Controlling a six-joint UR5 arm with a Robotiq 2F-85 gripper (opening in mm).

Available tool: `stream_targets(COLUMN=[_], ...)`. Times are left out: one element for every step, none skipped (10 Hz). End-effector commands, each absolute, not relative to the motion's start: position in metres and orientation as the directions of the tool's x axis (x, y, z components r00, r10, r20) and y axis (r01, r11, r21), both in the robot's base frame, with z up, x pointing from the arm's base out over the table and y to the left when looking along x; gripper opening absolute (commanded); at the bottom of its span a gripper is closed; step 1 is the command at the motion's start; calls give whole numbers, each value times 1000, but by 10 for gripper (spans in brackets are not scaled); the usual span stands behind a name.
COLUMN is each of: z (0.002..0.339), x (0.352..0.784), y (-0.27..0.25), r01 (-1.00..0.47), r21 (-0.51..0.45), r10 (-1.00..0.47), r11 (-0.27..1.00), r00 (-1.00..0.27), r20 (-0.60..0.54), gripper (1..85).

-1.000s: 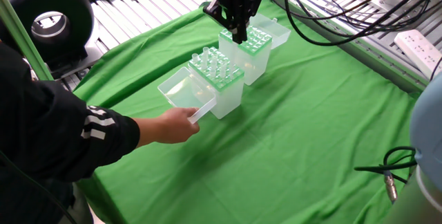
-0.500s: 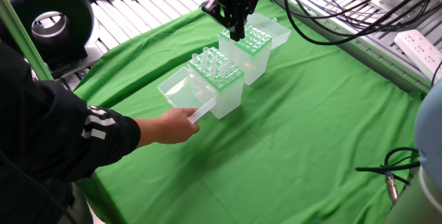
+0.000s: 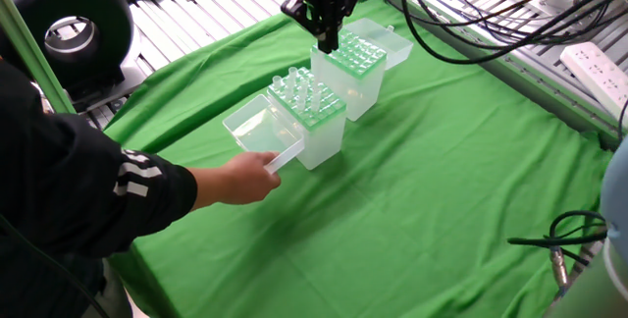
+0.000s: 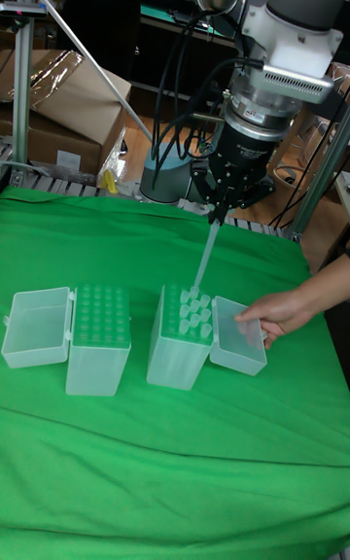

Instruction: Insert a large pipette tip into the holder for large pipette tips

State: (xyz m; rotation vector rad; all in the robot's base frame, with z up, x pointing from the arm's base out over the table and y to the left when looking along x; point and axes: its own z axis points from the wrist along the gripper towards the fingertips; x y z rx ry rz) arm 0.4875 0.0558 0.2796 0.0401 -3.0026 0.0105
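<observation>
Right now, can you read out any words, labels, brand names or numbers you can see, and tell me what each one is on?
"UNIVERSAL ROBOTS", probably: small dark lettering on the silver ring of the arm's wrist, too small to read with certainty.
White marks on the person's black sleeve: a pattern, not readable text.
Nothing legible on either tip box, the cardboard boxes or the power strip.

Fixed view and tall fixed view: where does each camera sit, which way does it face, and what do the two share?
Fixed view: high, beside the person, looking down along the row of boxes on the green cloth; shows the end effector and the person's hand.
Tall fixed view: lower, facing the arm across the row; shows the arm and the end effector gripping the large pipette tip.
Shared: the green-topped holder, the tip box, the hand and the end effector.
</observation>
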Motion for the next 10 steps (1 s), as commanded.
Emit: stream_targets(z=[299, 305, 309, 312, 312, 310, 306, 306, 307, 307], x=[486, 486, 486, 487, 490, 491, 491, 484, 480, 478], y=[34, 25, 16, 5, -8, -18, -21, -9, -7, -8], r01=[-104, -119, -138, -167, -199, -219, -232, -202, -160, -107], r21=[13, 10, 0, 2, -15, -22, -15, 27, 30, 16], r10=[-104, -119, -136, -164, -194, -213, -227, -204, -162, -108], r11=[995, 993, 990, 986, 980, 976, 972, 979, 987, 994], r00=[-982, -980, -977, -972, -967, -963, -961, -964, -969, -975], r20=[157, 162, 167, 167, 167, 164, 157, 170, 185, 193], gripper=[7, 7, 7, 7, 7, 7, 7, 7, 7, 7])
